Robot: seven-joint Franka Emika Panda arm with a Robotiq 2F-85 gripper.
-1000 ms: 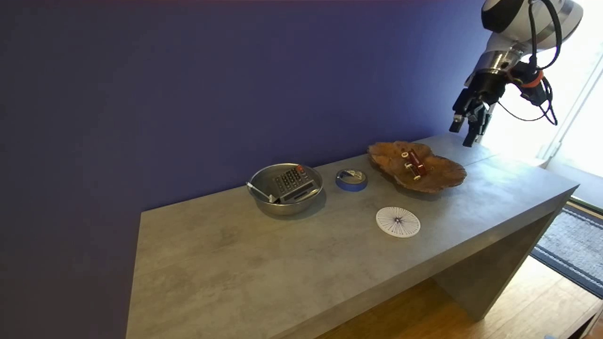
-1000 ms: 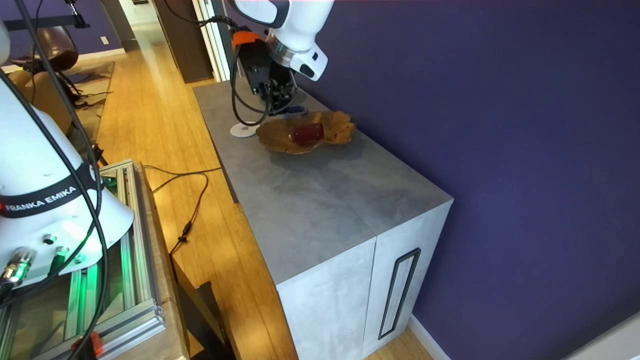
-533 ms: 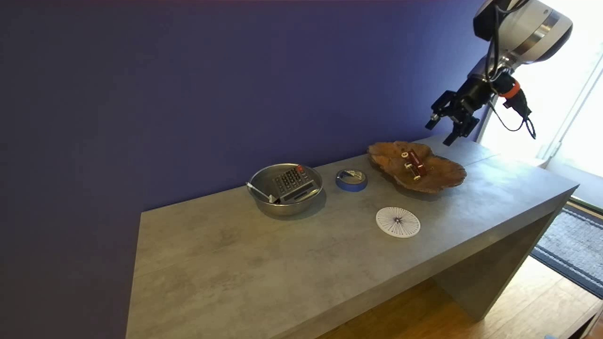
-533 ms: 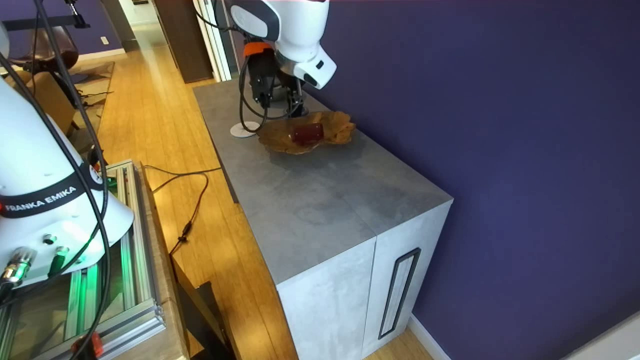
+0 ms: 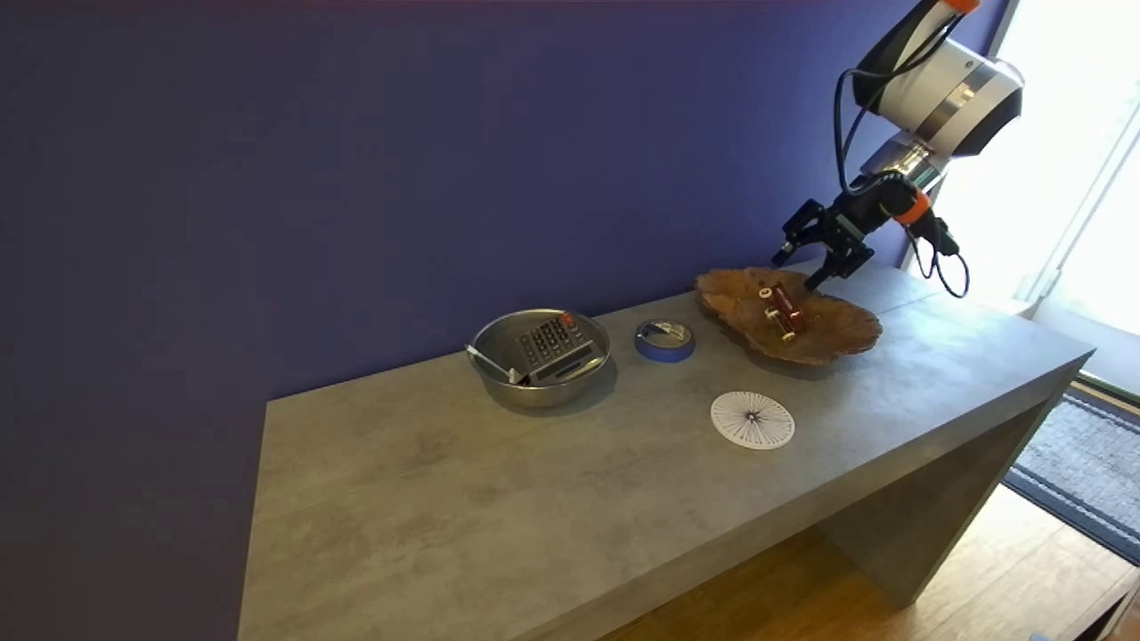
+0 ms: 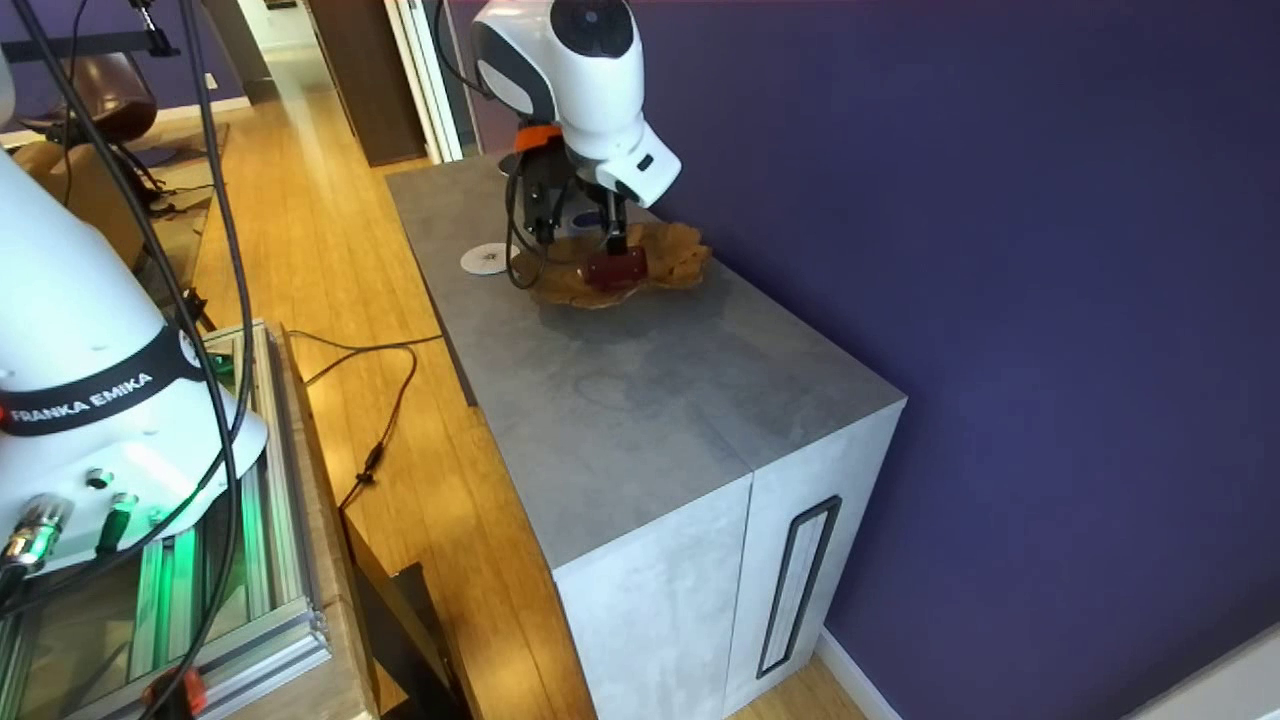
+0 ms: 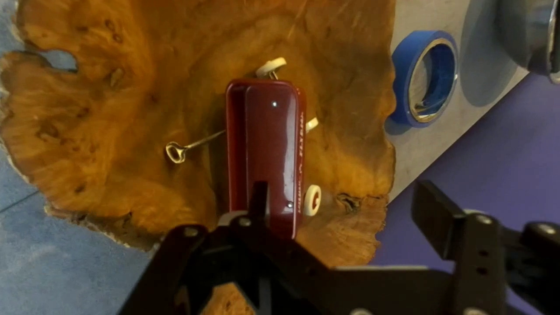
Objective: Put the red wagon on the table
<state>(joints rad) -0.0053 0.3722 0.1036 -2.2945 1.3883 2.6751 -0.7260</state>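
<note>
The red wagon (image 5: 788,309) is a small dark red toy with white wheels and a thin metal handle. It lies in the brown wooden dish (image 5: 839,326), tipped in an exterior view. It also shows in an exterior view (image 6: 614,268) and the wrist view (image 7: 267,146). The dish stands on the grey table (image 5: 499,499), by the wall. My gripper (image 5: 795,271) is open and empty, just above the dish. In the wrist view, one finger of the gripper (image 7: 343,190) overlaps the wagon's near end; the other is off to the right over the purple wall. Contact is not visible.
A blue tape roll (image 5: 664,342) sits beside the dish. A metal bowl (image 5: 508,392) holds a calculator (image 5: 552,345) and slim items. A white disc (image 5: 753,420) lies nearer the table's front edge. The purple wall (image 5: 445,178) runs close along the table's back.
My gripper has moved down and toward the wall, from beyond the dish's far end to just above the dish, and has tilted. It has begun to close but is still mostly open. The wagon and dish have not moved.
</note>
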